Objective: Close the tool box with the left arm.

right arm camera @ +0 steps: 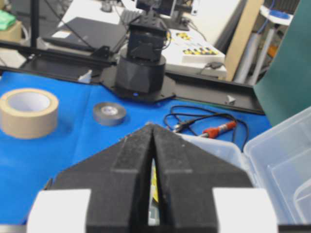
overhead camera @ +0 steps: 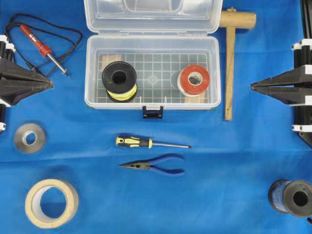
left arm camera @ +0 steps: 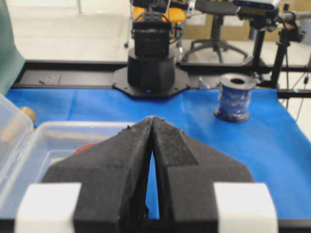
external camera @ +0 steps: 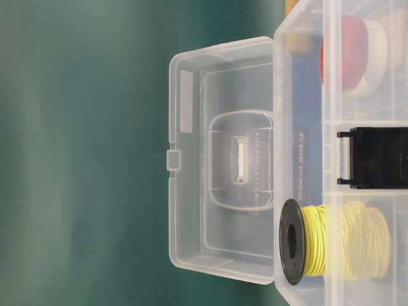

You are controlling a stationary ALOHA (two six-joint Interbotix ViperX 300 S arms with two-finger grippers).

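Overhead view: left claw [overhead camera: 48,84], pressed together, sits left of the open tool box [overhead camera: 152,71].

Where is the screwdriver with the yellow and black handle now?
In the overhead view the yellow and black screwdriver lies on the blue cloth, just below the clear plastic tool box and just above the blue-handled pliers.

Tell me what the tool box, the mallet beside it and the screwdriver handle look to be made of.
Tool box: clear, slightly frosted plastic; the spools and grid floor show through its walls.
Mallet: looks like bare wood, pale tan and matte, head and shaft alike.
Screwdriver: handle seems to be yellow plastic with black, possibly rubbery grip inserts; the shaft looks like dull metal.
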